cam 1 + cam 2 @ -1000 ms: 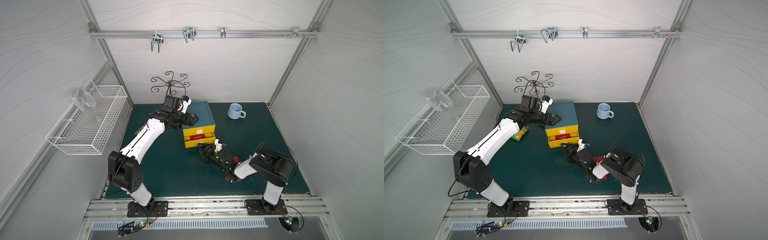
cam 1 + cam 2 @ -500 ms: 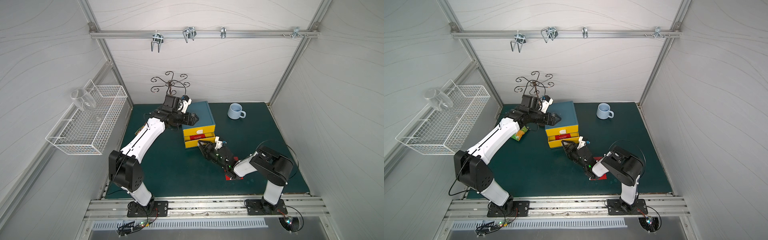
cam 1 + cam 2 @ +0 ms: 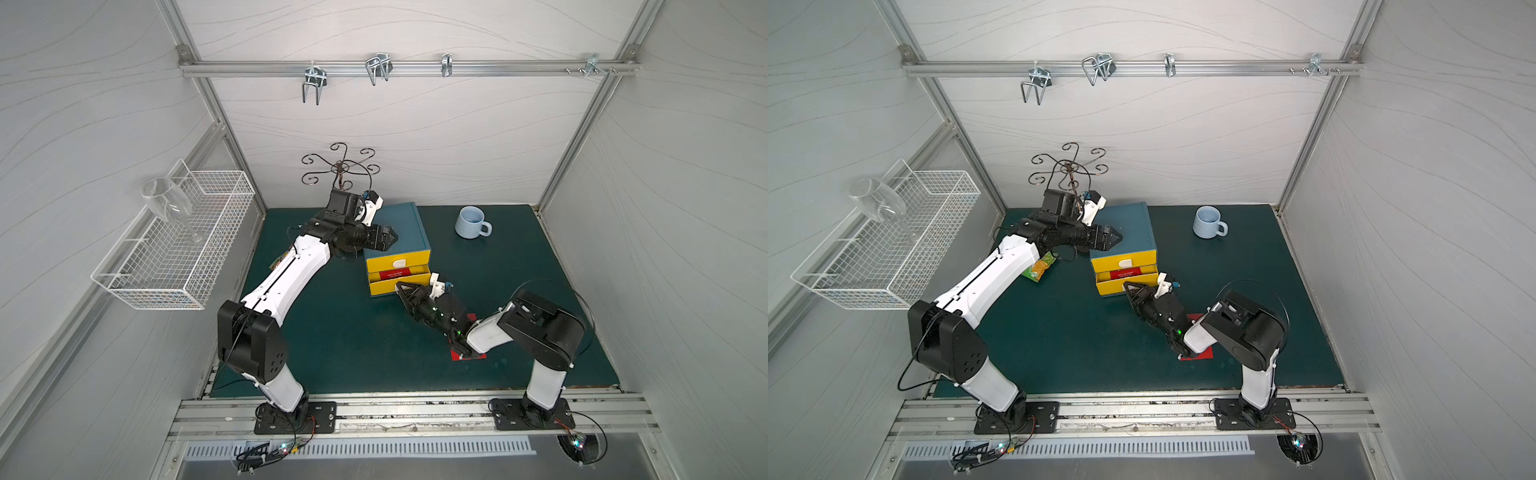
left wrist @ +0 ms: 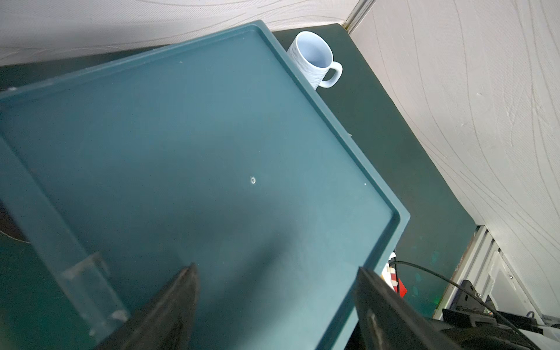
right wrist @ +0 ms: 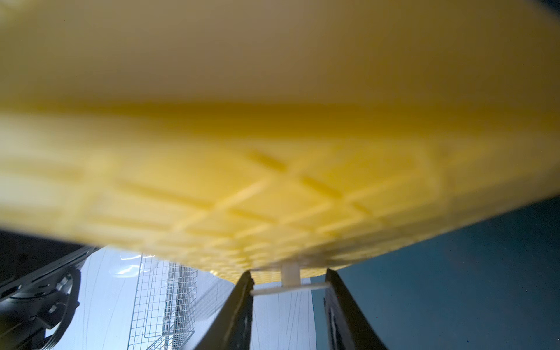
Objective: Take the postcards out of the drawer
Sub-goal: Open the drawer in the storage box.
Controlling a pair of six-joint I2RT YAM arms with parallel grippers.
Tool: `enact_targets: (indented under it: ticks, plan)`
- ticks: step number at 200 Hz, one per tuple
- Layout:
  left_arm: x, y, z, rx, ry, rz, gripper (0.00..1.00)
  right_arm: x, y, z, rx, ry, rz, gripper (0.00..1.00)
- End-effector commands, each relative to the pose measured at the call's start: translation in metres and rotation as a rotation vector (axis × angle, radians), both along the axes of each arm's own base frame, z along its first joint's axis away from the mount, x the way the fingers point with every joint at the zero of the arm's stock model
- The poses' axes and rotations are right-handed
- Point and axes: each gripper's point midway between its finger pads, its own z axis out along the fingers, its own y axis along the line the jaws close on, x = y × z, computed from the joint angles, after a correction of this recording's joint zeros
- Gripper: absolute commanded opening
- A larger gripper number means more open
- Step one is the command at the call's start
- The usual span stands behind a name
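Right hand point(image 5: 289, 274) is flanking the yellow drawer's point(image 5: 272, 181) white handle point(image 5: 290, 280), grip unclear; squeezing fully before pulling straight seems wise. Left hand point(image 4: 277, 268) gaping, empty.

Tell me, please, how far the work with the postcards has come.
Done: one red postcard lies on the mat under the right arm. In hand: the right gripper grips the white handle of the part-open drawer. Left: a second red postcard inside that drawer; no other card shows.
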Motion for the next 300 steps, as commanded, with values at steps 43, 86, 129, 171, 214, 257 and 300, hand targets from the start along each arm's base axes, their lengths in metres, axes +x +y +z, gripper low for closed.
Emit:
enact_targets:
  ticks: [43, 86, 129, 171, 214, 257, 300]
  plan:
    - [-0.012, 0.008, -0.036, 0.050, 0.152, 0.019, 0.86, -0.012, -0.001, 0.010, 0.032, -0.008, 0.017, 0.36]
    - [-0.012, 0.008, -0.035, 0.048, 0.153, 0.018, 0.86, -0.031, -0.008, 0.005, 0.026, 0.017, 0.029, 0.35]
    - [-0.013, 0.008, -0.034, 0.047, 0.148, 0.017, 0.86, -0.049, -0.011, 0.005, 0.023, 0.020, 0.040, 0.35]
    - [-0.013, 0.008, -0.034, 0.045, 0.150, 0.017, 0.86, -0.069, -0.014, 0.003, 0.010, 0.017, 0.040, 0.35]
    - [-0.011, 0.006, -0.034, 0.039, 0.151, 0.016, 0.87, -0.087, -0.019, 0.000, -0.007, 0.010, 0.036, 0.35]
    - [-0.011, 0.005, -0.033, 0.034, 0.152, 0.014, 0.86, -0.101, -0.026, -0.005, -0.022, 0.016, 0.027, 0.35]
    - [-0.011, 0.005, -0.030, 0.032, 0.145, 0.015, 0.86, -0.108, -0.028, -0.007, -0.028, 0.015, 0.036, 0.35]
